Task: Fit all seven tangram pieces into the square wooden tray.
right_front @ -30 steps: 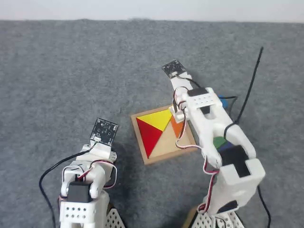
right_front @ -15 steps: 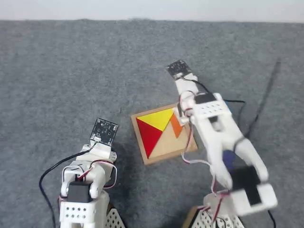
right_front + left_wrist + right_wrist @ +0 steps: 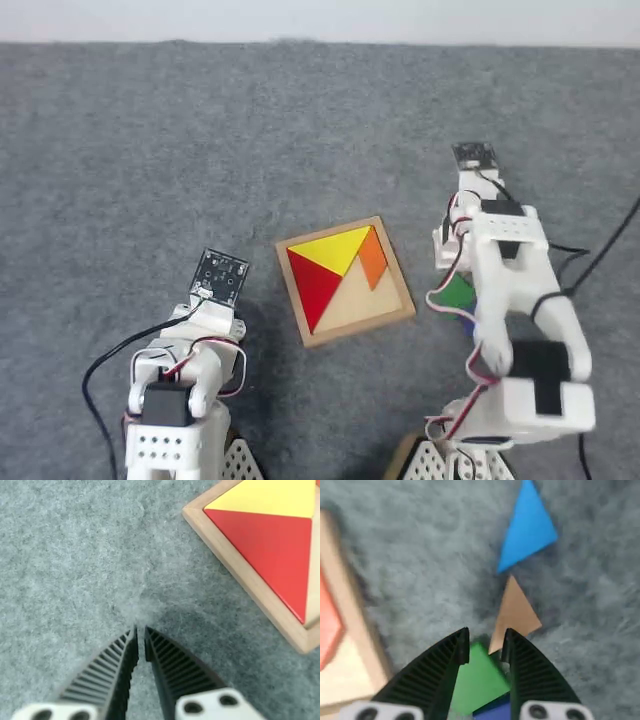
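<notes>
1. Grey felt (image 3: pixel 150 130) covers the table; the square wooden tray (image 3: pixel 358 329) lies on it, holding a yellow triangle (image 3: pixel 328 250), a red triangle (image 3: pixel 313 285) and an orange piece (image 3: pixel 372 258).
2. The left gripper (image 3: pixel 140 630), beside the tray's red-triangle side, has its fingers almost together and grips nothing.
3. The right gripper (image 3: pixel 486 642), off the tray's orange side, hangs partly open and empty over a green piece (image 3: pixel 482 677) and a tan triangle (image 3: pixel 514 614), with a blue triangle (image 3: pixel 527 527) just beyond.
</notes>
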### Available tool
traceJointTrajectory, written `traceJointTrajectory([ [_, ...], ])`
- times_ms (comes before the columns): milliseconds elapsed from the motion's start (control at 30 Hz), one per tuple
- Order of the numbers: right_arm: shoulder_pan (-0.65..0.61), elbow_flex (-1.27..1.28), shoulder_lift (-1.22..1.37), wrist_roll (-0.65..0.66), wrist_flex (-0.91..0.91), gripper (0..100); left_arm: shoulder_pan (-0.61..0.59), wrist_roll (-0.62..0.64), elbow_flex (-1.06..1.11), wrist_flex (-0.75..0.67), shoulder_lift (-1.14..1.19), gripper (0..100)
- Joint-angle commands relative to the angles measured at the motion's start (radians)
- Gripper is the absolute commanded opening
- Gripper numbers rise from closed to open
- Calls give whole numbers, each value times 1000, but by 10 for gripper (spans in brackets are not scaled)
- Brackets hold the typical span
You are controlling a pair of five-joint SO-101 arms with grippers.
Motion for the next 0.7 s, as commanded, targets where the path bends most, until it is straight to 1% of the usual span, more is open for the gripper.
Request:
traceJointTrajectory([
  [0,68,-101,36,-17,25,138,-6,-8,-10,3,-17,22],
  [100,99,-118,42,-17,35,138,-6,-8,-10,3,-17,22],
  [400,107,-114,-70,-18,38,138,-6,-8,-10,3,-17,22],
  [667,108,-160,53,-17,24,138,-6,-8,-10,3,-17,22],
])
